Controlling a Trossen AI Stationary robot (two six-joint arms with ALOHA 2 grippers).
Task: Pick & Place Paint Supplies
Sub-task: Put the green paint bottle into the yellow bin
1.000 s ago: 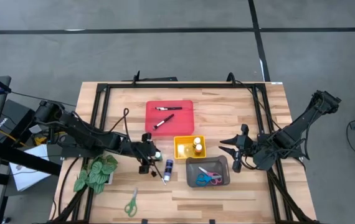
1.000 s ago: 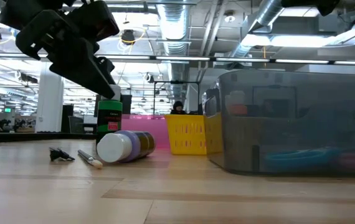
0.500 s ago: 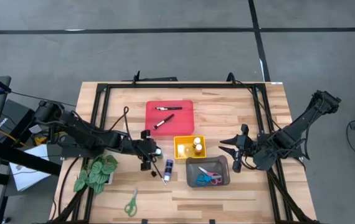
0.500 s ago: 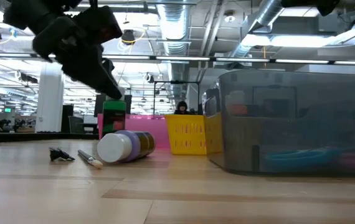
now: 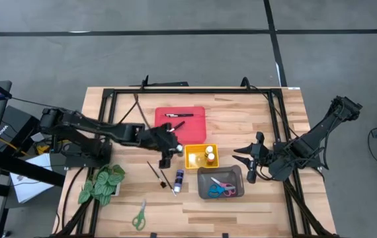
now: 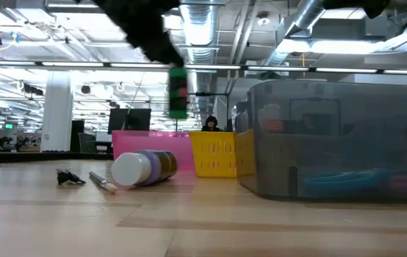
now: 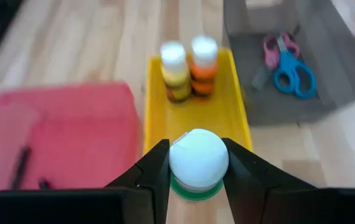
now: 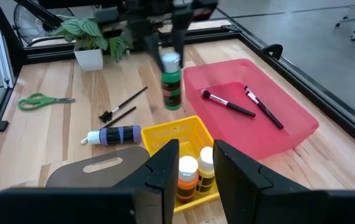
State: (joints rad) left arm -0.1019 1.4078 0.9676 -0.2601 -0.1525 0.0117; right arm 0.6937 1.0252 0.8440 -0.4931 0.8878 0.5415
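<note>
While my left arm reaches low across the wooden table [image 5: 241, 106] from its left side, stretched almost straight toward the middle, my left gripper [image 5: 167, 141] hangs in the air by the near corner of the red tray [image 5: 198, 132], just beside the yellow tray [image 5: 190, 158]. My fingers there [image 7: 159, 169] pinch a green paint bottle [image 8: 172, 81] by its white cap, and the bottle hangs upright, clear of the tabletop.

My right arm is folded at the table's right side, with my right gripper [image 5: 245, 160] hovering beside the grey tray [image 5: 235, 174]; its fingers [image 8: 166, 163] are spread apart and hold nothing.

The red tray holds two paintbrushes [image 5: 178, 115]. The grey tray holds pink and blue scissors [image 5: 223, 189]. The yellow tray holds a yellow bottle [image 7: 175, 70] and an orange bottle [image 7: 203, 63], standing touching each other.

On the bare table, a leafy plant [image 5: 102, 183] sits near the left edge, green scissors [image 5: 139, 216] lie near the front, a purple bottle [image 5: 178, 177] lies on its side, and two more brushes [image 5: 157, 173] lie beside it.
</note>
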